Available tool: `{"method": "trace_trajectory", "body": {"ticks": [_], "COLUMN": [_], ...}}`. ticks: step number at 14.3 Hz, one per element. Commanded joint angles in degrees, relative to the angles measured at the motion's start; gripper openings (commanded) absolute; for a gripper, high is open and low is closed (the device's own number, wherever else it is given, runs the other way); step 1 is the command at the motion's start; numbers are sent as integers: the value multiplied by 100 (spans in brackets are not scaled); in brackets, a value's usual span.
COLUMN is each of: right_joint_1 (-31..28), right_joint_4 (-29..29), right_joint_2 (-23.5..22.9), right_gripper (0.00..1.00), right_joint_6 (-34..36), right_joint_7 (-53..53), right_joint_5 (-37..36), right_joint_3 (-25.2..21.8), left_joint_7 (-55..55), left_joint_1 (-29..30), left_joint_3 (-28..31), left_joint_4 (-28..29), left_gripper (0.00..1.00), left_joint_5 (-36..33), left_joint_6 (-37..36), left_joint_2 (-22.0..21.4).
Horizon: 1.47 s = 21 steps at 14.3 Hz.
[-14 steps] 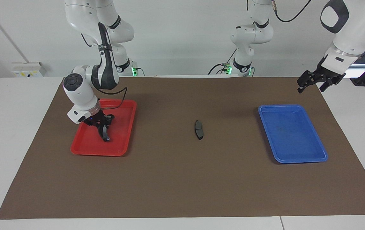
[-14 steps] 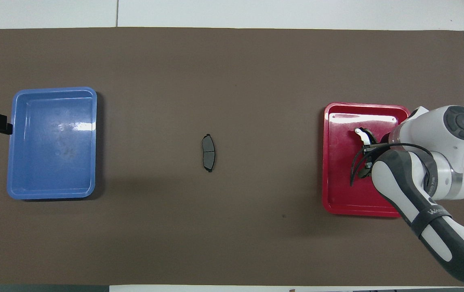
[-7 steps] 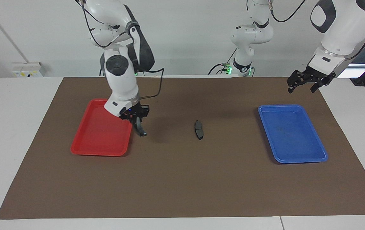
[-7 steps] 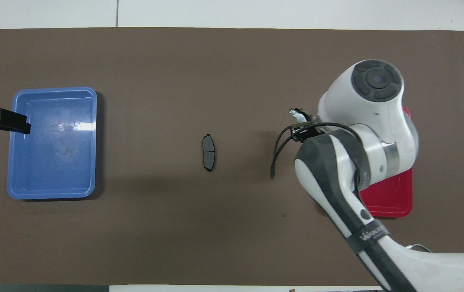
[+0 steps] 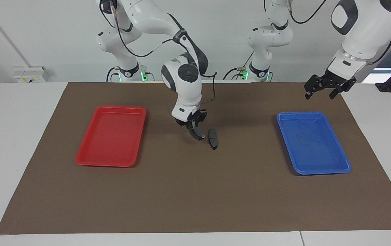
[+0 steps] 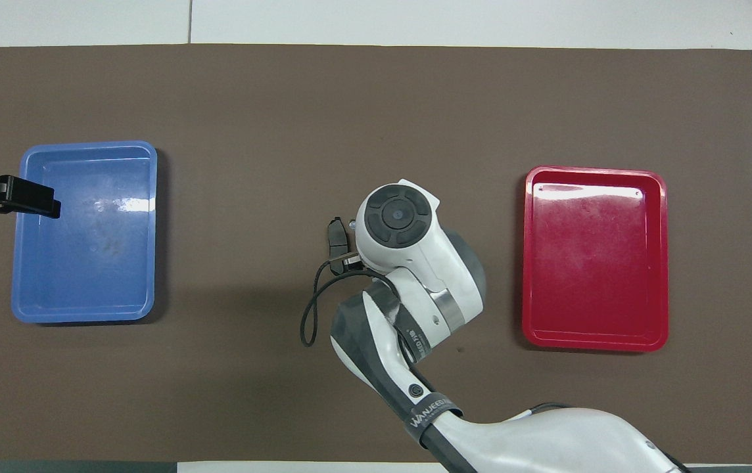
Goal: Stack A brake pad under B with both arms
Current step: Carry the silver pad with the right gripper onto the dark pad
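The A brake pad (image 5: 213,138), a short dark grey pad, lies on the brown mat midway between the two trays. In the overhead view (image 6: 335,235) the right arm covers part of it. My right gripper (image 5: 192,124) is shut on B (image 5: 196,133), the curved black crescent piece. It holds B hanging just above the mat, close beside the pad toward the right arm's end of the table. My left gripper (image 5: 319,94) is open, empty and raised by the blue tray's edge toward the left arm's end of the table. It also shows in the overhead view (image 6: 14,197).
A red tray (image 5: 108,163) lies toward the right arm's end of the table, with nothing in it. A blue tray (image 5: 318,171) lies toward the left arm's end, also with nothing in it. A brown mat (image 5: 195,198) covers the table.
My right gripper lifted B out of the red tray and carried it across the mat to just beside the pad. My left gripper drifted slightly toward the table's middle.
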<state>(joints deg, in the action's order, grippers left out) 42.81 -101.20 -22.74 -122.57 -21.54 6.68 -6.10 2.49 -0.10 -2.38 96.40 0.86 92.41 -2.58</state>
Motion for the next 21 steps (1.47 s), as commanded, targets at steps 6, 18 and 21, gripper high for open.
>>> {"method": "trace_trajectory", "body": {"ticks": [6, 18, 21], "right_joint_1": [69, 69, 69], "right_joint_4": [637, 348, 329], "right_joint_2": [-679, -697, -697], "right_gripper": [9, 11, 31], "right_joint_6": [-461, -943, -988], "right_joint_7": [-289, -641, -641], "right_joint_5": [114, 114, 123], "right_joint_3": [21, 214, 223], "left_joint_7": [-30, -21, -21], "left_joint_1": [1, 107, 107], "left_joint_3": [36, 89, 89], "left_joint_4": [10, 10, 10], "left_gripper": [100, 100, 100], "left_joint_5": [54, 54, 54], "left_joint_6": [-330, -347, -347], "left_joint_2": [-85, -85, -85]}}
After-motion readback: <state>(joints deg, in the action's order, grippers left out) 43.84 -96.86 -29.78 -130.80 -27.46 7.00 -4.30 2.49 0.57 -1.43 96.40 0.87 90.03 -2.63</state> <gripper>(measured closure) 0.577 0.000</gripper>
